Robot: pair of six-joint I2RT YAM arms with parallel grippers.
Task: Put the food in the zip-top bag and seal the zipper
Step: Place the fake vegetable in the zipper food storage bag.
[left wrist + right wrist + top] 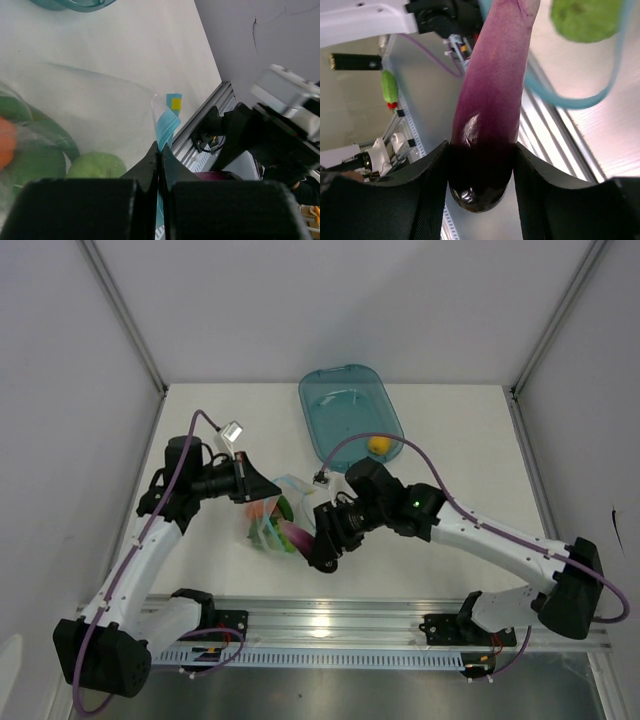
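Top external view: zip-top bag [268, 523] lies on the table [450, 430] between the two arms, mouth facing 3 o'clock. Left gripper [258, 492] is at the bag's 12 o'clock edge. In the left wrist view its jaws are pressed together, pinching the zipper [167, 125] and holding the mouth up. Inside the bag: light green fruit [95, 166], dark green pepper [35, 127], orange-red piece [6, 142]. Right gripper [320, 540] is at the bag's 3 o'clock side, jaws clamped on the butt end of the eggplant [492, 90]. The eggplant tip points through the mouth loop, so it looks partly in and not yet let go. Yellow ball [379, 445] sits in the teal tray [335, 405], at the tray's 5 o'clock corner, well apart from the bag. Judged progress: three pieces bagged, the fourth going in. Left to do: release the eggplant, bag the ball, close the zipper.
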